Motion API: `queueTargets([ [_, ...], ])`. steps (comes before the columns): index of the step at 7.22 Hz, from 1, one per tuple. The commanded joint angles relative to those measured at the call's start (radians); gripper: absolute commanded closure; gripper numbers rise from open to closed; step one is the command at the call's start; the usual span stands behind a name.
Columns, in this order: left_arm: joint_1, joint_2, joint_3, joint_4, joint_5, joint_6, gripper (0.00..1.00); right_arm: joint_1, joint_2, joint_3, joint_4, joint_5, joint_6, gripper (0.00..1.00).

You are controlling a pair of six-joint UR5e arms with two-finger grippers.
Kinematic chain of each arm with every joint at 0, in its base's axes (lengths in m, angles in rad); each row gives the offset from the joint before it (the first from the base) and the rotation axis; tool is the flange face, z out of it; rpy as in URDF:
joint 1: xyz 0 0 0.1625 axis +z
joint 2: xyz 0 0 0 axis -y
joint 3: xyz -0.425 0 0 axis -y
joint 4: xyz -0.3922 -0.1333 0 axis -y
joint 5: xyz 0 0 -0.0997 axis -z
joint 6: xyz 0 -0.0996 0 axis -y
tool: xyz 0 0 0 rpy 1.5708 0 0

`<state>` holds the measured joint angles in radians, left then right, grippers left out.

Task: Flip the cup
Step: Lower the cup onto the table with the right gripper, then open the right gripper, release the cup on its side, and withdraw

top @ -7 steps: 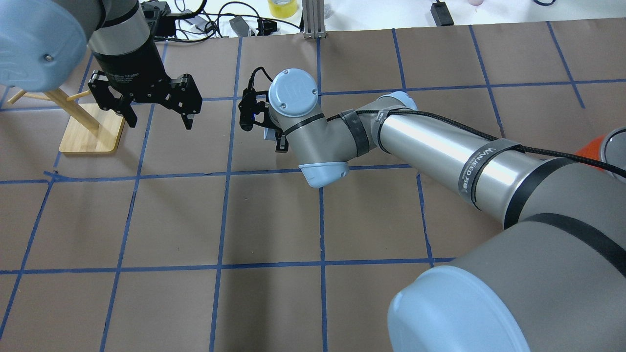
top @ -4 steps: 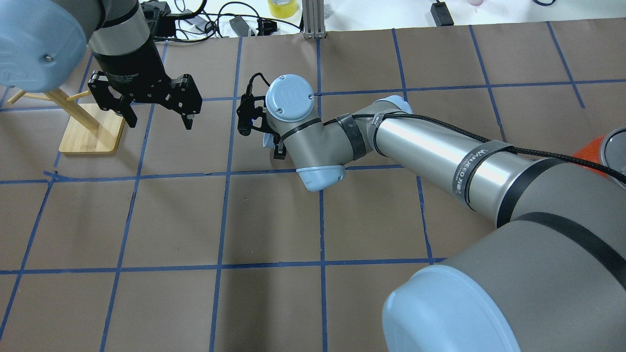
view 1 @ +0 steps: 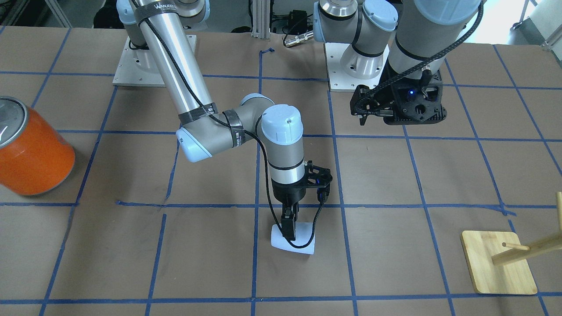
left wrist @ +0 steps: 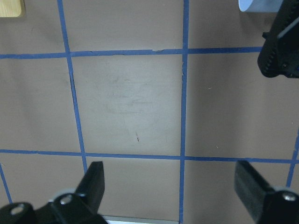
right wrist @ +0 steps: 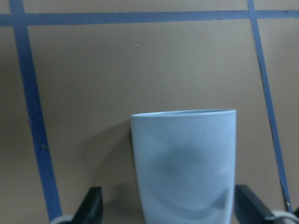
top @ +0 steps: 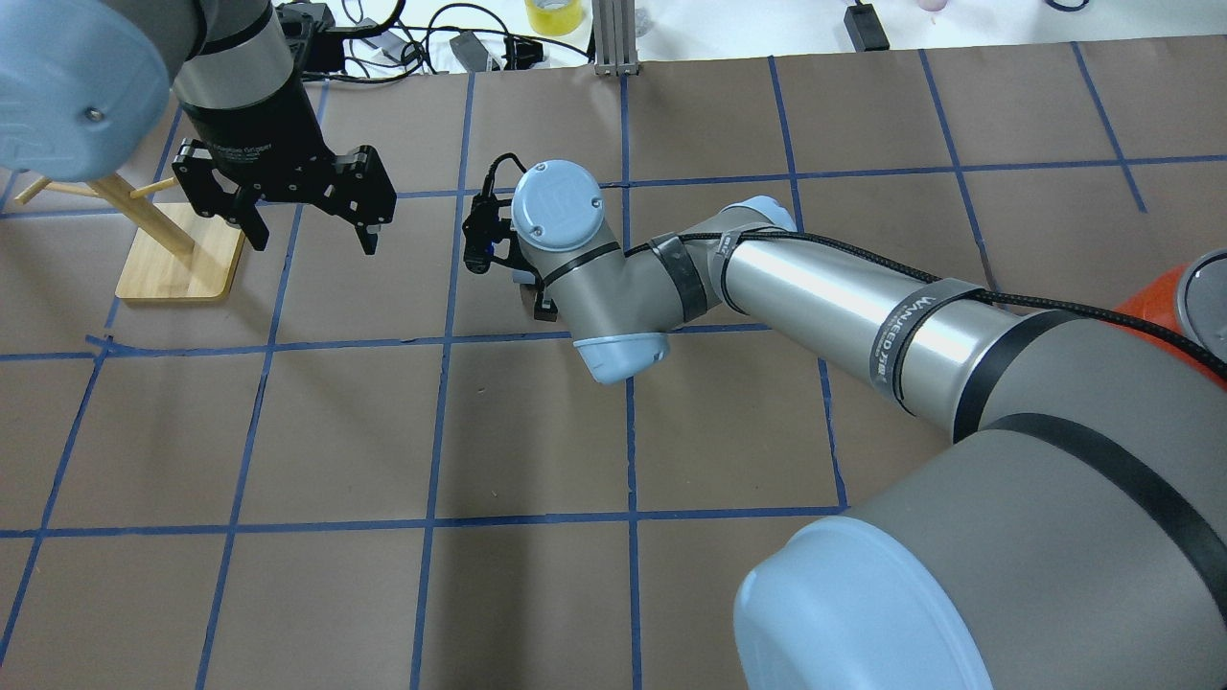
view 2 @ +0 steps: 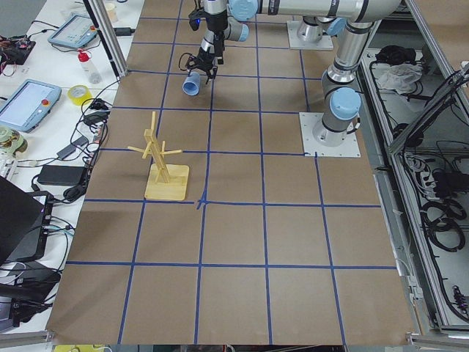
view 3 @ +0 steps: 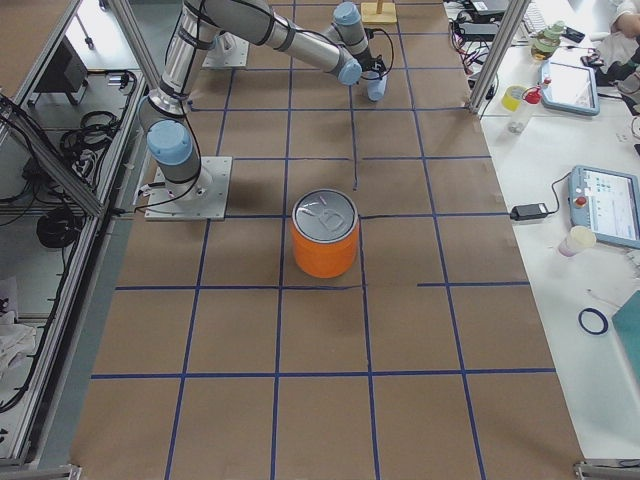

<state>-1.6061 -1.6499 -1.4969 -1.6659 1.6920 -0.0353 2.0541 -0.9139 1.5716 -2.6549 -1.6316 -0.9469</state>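
Observation:
The cup [view 1: 303, 240] is a pale blue-white tumbler lying on its side on the brown paper. In the right wrist view the cup [right wrist: 184, 168] fills the lower middle, rim pointing away from the camera. My right gripper [view 1: 290, 231] points down at a tilt over it and is open, with one finger [right wrist: 91, 207] on each side of the cup and a gap to each. In the overhead view my right wrist hides the cup. My left gripper [top: 312, 230] hangs open and empty above the table, left of the cup; its fingers [left wrist: 93, 182] show over bare paper.
A large orange can [view 1: 33, 149] with a silver top stands far on my right side. A wooden peg rack [top: 177, 254] on a bamboo base stands on my left, beyond the left gripper. Blue tape lines grid the paper.
My right wrist has moved a little to the left and lower, over the cup. The left arm has not moved.

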Motion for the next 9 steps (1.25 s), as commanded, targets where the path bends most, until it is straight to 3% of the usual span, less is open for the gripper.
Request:
queueTargets([
  [1, 0.000, 0.001, 0.000, 0.000, 0.000, 0.000, 0.00, -0.009, -0.043, -0.021, 0.003, -0.028, 0.011, 0.00],
  [7, 0.000, -0.001, 0.000, 0.002, 0.000, 0.000, 0.00, -0.172, -0.230, -0.022, 0.148, -0.025, 0.291, 0.00],
  [9, 0.000, -0.001, 0.000, 0.002, 0.000, -0.002, 0.00, -0.286, -0.359, -0.022, 0.378, -0.024, 0.481, 0.00],
])
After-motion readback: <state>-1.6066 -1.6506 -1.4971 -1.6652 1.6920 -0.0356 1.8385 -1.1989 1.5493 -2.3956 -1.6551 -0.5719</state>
